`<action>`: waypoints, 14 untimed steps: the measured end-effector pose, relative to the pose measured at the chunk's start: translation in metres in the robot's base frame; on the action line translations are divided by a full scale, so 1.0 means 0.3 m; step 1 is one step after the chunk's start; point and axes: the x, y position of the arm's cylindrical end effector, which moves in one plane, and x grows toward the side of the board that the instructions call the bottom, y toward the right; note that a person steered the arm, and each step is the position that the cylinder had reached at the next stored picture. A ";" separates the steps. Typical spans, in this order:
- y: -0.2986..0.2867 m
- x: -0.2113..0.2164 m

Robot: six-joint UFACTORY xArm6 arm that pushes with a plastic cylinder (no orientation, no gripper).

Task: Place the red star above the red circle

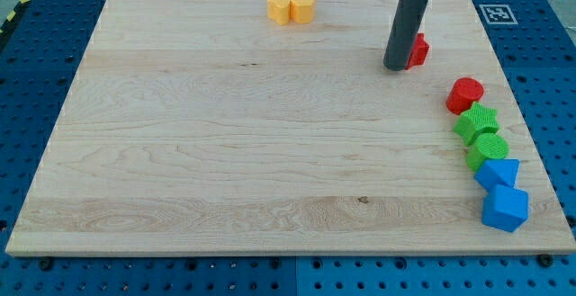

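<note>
The red star (418, 51) lies near the view's top right and is partly hidden behind my rod. My tip (395, 67) rests on the board against the star's left side. The red circle (465, 94) lies below and to the right of the star, near the board's right edge, apart from it.
Two green blocks (476, 121) (487, 150) and two blue blocks (498, 173) (506, 208) run in a line down the right edge below the red circle. Two yellow blocks (280, 8) (302, 6) sit side by side at the top edge. The wooden board (252, 134) lies on a blue pegboard table.
</note>
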 end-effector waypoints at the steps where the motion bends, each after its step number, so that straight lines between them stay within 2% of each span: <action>1: -0.050 -0.121; 2: -0.072 -0.199; 6: 0.173 -0.199; 8: 0.239 -0.117; 14: 0.239 -0.061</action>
